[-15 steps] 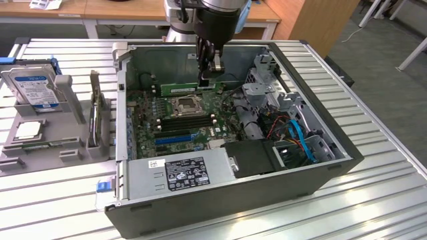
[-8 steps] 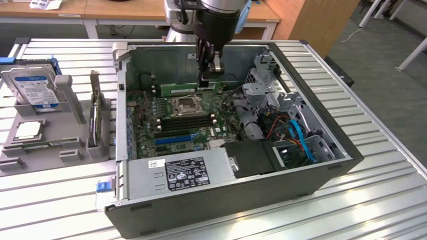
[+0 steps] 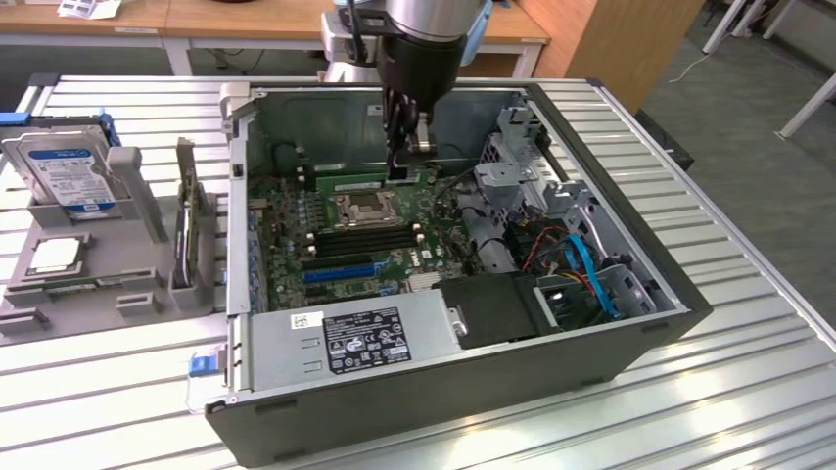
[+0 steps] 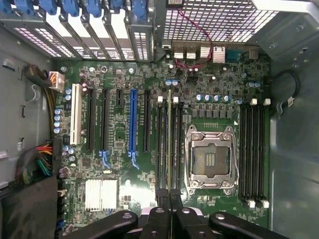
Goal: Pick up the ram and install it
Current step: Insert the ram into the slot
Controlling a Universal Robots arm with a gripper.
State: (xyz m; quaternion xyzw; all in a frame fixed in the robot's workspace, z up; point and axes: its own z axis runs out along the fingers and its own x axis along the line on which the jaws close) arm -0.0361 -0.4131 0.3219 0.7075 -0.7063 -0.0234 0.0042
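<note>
Looking into the computer case, we see the ram standing on its edge just beside the processor socket, over the black slots on that side. Its long axis runs along the socket's side, in line with the slots. The gripper sits at one end of the ram with its fingers drawn together. We judge that they clamp the stick, which stretches straight away from them.

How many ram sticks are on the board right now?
0: the ram is held above the slots beside the CPU socket, one end at the gripper. Others may be hidden.
</note>
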